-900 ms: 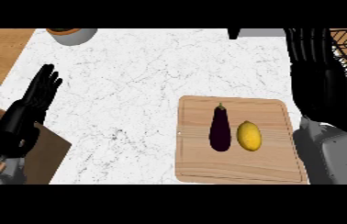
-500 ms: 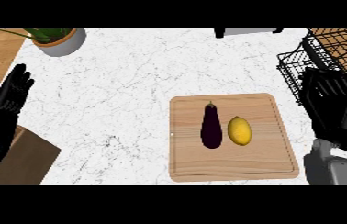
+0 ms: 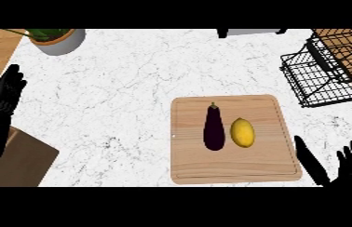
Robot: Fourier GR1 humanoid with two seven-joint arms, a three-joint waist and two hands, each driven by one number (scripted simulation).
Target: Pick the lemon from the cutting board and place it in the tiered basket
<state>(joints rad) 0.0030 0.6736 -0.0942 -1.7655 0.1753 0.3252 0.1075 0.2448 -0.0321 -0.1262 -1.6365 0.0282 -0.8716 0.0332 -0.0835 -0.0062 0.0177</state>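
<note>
A yellow lemon (image 3: 242, 132) lies on the wooden cutting board (image 3: 233, 168), just right of a dark purple eggplant (image 3: 213, 127). The black wire tiered basket (image 3: 317, 71) stands at the right edge, beyond the board. My right hand (image 3: 328, 168) shows at the lower right corner, fingers straight and pointing up, apart from the lemon and holding nothing. My left hand (image 3: 10, 98) is at the left edge, open, fingers up, resting.
A potted plant (image 3: 56, 38) in a grey pot sits at the far left corner. A brown wooden block (image 3: 24, 158) is at the lower left. A dark-legged object (image 3: 251, 32) stands at the top edge. White marble counter (image 3: 117, 96) spreads between.
The view has shifted, so the board and basket sit further left in the picture. My right hand has dropped to the lower right corner; the left hand has slid to the left edge.
</note>
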